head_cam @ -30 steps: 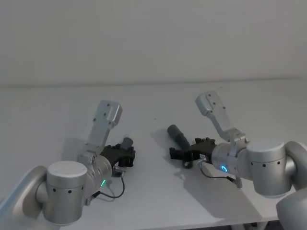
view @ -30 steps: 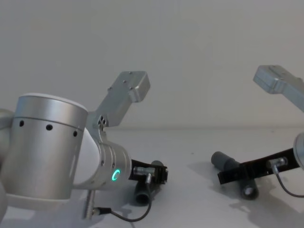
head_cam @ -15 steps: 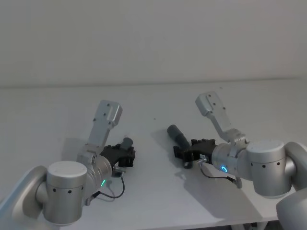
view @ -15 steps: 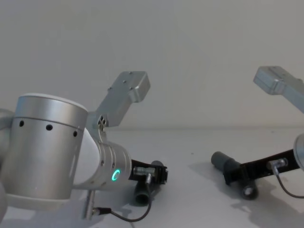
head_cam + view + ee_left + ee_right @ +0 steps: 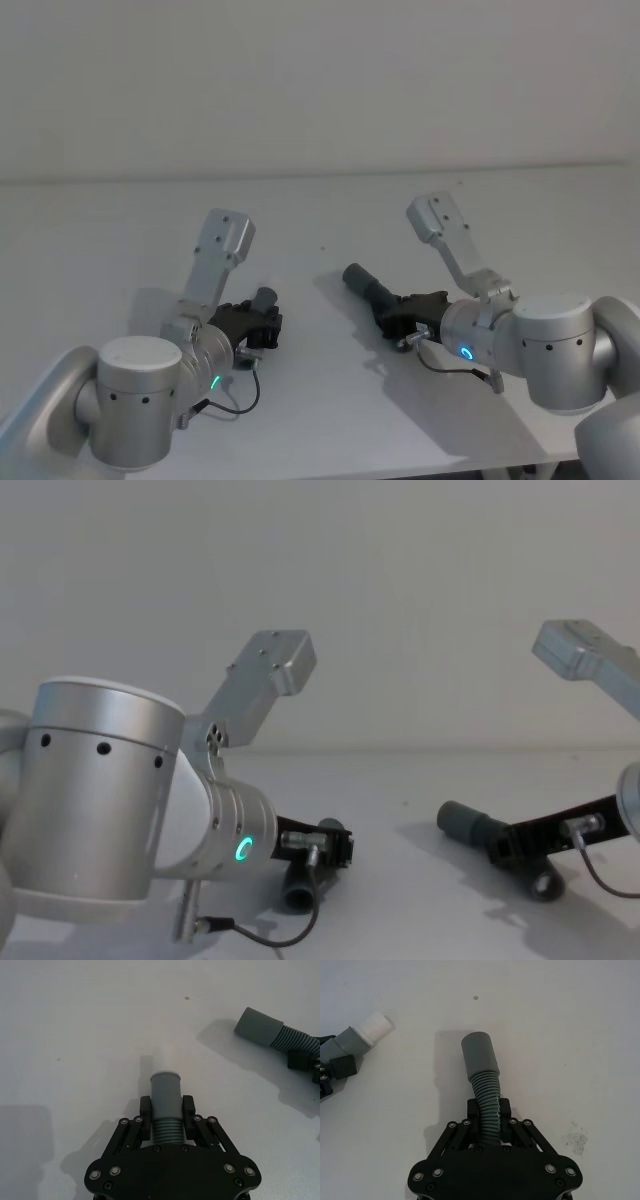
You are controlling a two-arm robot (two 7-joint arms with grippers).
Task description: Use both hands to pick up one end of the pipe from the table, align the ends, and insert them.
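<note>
Left gripper (image 5: pixel 268 318) and right gripper (image 5: pixel 385 312) both clamp tight.
Lower left grips the white-tipped piece (image 5: pixel 165 1087); lower right, the socket piece (image 5: pixel 480 1057).

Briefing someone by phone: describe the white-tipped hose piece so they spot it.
On the table, find the left gripper, shut on a ribbed grey hose piece. The right gripper's piece ends in a grey cuff; this one has a white spigot.

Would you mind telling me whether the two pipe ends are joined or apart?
Apart: the white-tipped piece sits in the left gripper, the socket piece in the right gripper, bare table between.
</note>
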